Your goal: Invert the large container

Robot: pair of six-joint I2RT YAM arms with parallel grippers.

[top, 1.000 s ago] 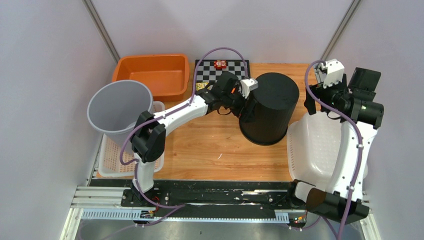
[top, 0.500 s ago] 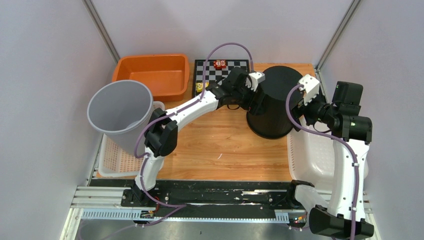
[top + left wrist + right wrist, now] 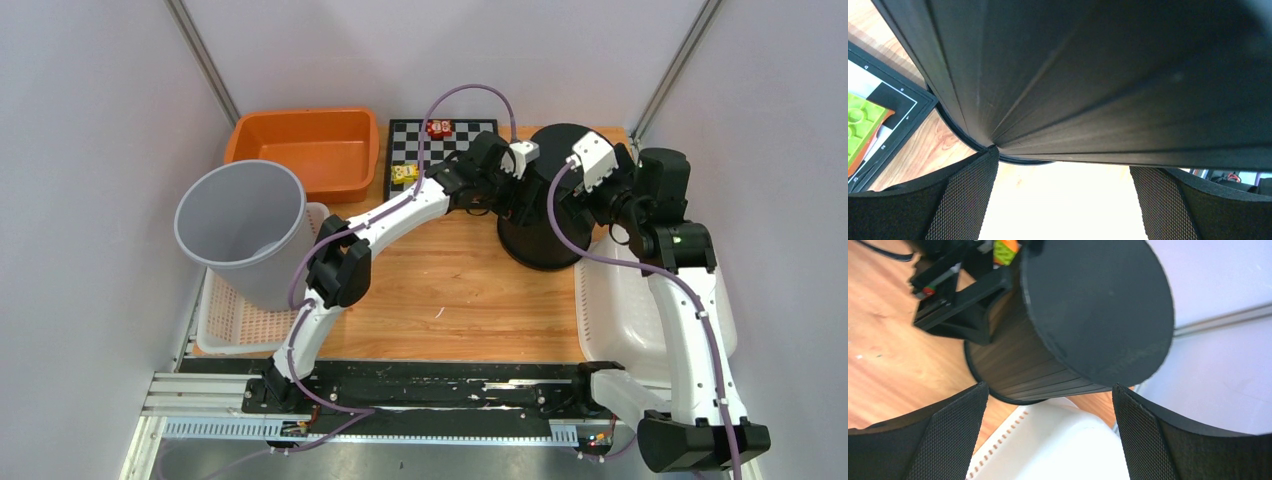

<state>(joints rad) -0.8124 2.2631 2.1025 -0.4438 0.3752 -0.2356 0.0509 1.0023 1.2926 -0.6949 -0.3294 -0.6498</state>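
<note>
The large container point(image 3: 548, 205) is a black ribbed bin standing with its flat base up and its rim down on the wood table at the back right. My left gripper point(image 3: 508, 198) is open against the bin's left wall. In the left wrist view, the left gripper point(image 3: 1064, 162) has one mesh pad point(image 3: 968, 195) touching the container point(image 3: 1098, 75) on its side wall. My right gripper point(image 3: 583, 203) hangs open just right of the bin. Nothing sits between the right gripper point(image 3: 1048, 387) jaws, and the container point(image 3: 1088, 305) stands beyond them.
A grey bin point(image 3: 240, 230) stands in a white perforated basket point(image 3: 225, 325) at the left. Behind it is an orange tub point(image 3: 305, 145). A chessboard point(image 3: 460, 135) with small blocks lies at the back. A white basket point(image 3: 625, 290) sits to the right, touching the black bin's rim.
The black container has stayed standing base up and has shifted toward the back right. The left arm stretched out with it. The right arm swung in to its right side.
</note>
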